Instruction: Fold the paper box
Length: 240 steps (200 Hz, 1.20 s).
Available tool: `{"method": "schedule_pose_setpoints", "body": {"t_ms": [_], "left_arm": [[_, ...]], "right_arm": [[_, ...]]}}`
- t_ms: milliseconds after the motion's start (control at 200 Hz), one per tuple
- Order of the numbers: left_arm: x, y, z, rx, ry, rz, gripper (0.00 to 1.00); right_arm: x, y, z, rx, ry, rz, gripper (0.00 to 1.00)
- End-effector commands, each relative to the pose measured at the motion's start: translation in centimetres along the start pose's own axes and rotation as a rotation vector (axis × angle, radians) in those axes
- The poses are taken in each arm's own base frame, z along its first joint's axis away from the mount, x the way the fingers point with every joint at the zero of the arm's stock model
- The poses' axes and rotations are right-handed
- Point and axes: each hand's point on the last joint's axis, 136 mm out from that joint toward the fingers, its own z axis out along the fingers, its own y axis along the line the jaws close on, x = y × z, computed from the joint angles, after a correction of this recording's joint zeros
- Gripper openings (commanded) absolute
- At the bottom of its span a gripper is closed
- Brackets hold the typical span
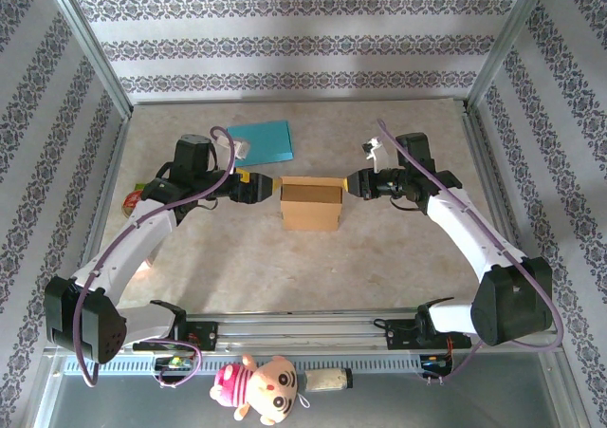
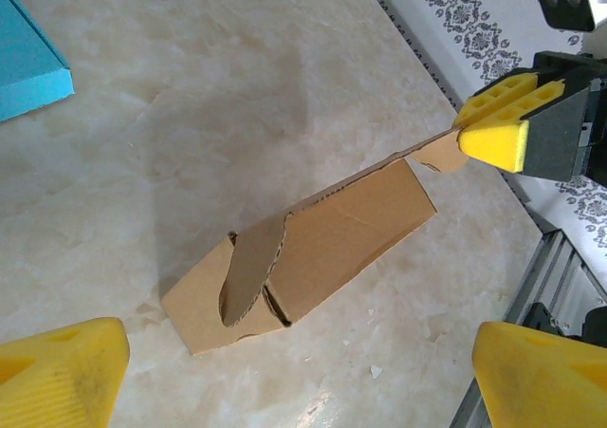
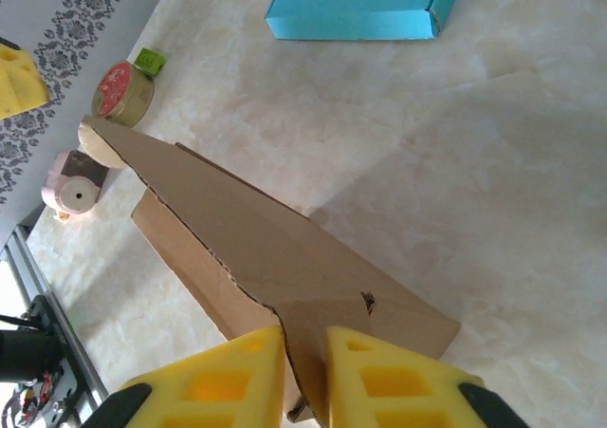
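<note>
Paper box (image 1: 311,205) sits mid-table (image 1: 379,267), long axis left-right, between the two grippers.

Right gripper (image 3: 303,376): narrow, pads pinched on a small cardboard flap (image 2: 438,151) at the top of the box's right end.

Left gripper (image 2: 299,357): wide, fingers (image 2: 62,371) at the frame's lower corners, nothing between them. The box lies ahead of it, and the rounded end flap (image 2: 248,269) on that side hangs loose, half-open. From above, its tip is just beside the box's left end; contact, can't tell.

Box interior: probably empty, but the gap behind the loose flap is too dark to confirm.

Blue box (image 1: 261,140) lies flat and closed behind the left gripper, apart from the paper box; contents hidden. Red-topped tin (image 3: 123,93) stands near the table's left edge.
</note>
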Motion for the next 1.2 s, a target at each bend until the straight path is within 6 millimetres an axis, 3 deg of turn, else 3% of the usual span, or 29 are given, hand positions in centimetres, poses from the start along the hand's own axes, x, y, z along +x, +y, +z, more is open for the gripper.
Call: {"method": "schedule_pose_setpoints", "body": {"t_ms": [0,130,385,625,854,1054,1194], "left_arm": [[-0.5,-0.1,0.3,-0.011,-0.019,0.044,0.89],[-0.2,0.1,0.9,-0.061,0.008,0.087,0.87],[-0.8,0.6,2.1,-0.137,0.029,0.172,0.74],[-1.1,-0.9,3.6,-0.052,0.066,0.178,0.56],[0.3,-2.6,3.6,0.047,0.123,0.137,0.55],[1.7,-0.8,3.9,-0.039,0.161,0.119,0.49],[2.1,-0.7,4.3,-0.030,0.184,0.102,0.43]], "right_arm": [[0.0,0.1,-0.3,0.026,-0.002,-0.029,0.15],[-0.4,0.2,-0.6,0.041,-0.012,-0.032,0.05],[-0.6,1.1,-0.8,0.033,-0.010,-0.062,0.03],[-0.7,1.3,-0.8,0.035,-0.011,-0.069,0.04],[-0.6,1.2,-0.6,0.038,-0.005,-0.061,0.04],[-0.6,1.2,-0.4,0.039,0.000,-0.070,0.04],[-0.7,1.2,-0.5,0.043,0.000,-0.068,0.04]]}}
